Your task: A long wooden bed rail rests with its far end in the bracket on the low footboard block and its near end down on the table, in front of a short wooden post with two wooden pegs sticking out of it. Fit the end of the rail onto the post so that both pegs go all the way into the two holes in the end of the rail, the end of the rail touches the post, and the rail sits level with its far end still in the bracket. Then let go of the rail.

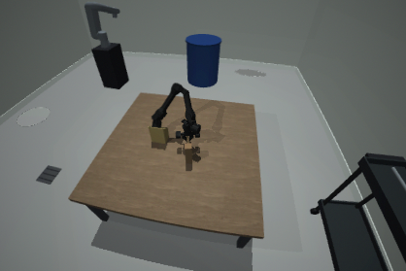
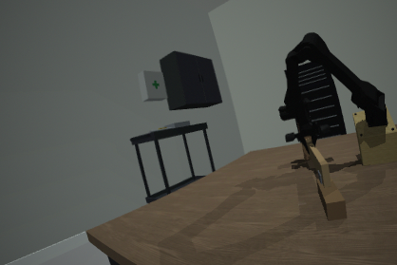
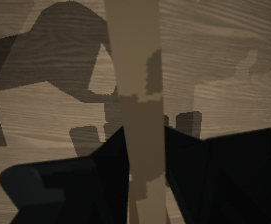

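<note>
The long light wooden rail [image 2: 319,158] [image 3: 135,50] runs from my fingers toward the low brown footboard block [image 2: 336,209] in the exterior view, where its far end meets the block at the bracket. In the wrist view the rail runs lengthwise between my two dark fingers. My gripper [image 1: 188,140] [image 2: 309,140] [image 3: 138,127] points down and is shut on the rail. A brown upright piece [image 2: 306,153], probably the post, shows partly behind the gripper. The pegs, the holes and any gap at the post are hidden, and I cannot tell whether the rail is level.
The yellowish block [image 1: 158,135] [image 2: 375,149] stands by the arm's base on the wooden table [image 1: 146,180] [image 2: 199,233]. The arm's shadows fall across the table. A blue barrel [image 1: 203,63] and a dark cart [image 1: 350,228] stand off the table.
</note>
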Controlling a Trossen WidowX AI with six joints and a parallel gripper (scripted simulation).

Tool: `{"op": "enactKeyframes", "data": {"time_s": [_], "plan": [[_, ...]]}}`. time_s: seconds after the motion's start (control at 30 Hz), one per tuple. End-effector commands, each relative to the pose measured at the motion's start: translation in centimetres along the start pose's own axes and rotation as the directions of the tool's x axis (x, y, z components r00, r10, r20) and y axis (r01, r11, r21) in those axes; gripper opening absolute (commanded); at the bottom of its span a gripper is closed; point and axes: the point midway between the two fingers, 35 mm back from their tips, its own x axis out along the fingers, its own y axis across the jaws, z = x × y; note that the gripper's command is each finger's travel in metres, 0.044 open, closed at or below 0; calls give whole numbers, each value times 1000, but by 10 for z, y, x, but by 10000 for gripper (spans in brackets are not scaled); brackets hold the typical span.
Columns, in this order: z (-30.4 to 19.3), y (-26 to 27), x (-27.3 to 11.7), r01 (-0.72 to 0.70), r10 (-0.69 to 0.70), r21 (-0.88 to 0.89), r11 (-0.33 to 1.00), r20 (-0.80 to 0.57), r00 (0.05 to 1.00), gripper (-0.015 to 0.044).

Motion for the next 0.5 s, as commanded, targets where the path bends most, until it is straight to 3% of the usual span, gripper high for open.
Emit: {"op": "enactKeyframes", "data": {"time_s": [0.0, 0.47], "plan": [[-3, -1, -3, 9, -9, 0, 1000, -4, 1000, 0], [-7, -1, -3, 9, -9, 0, 1000, -4, 1000, 0]]}}
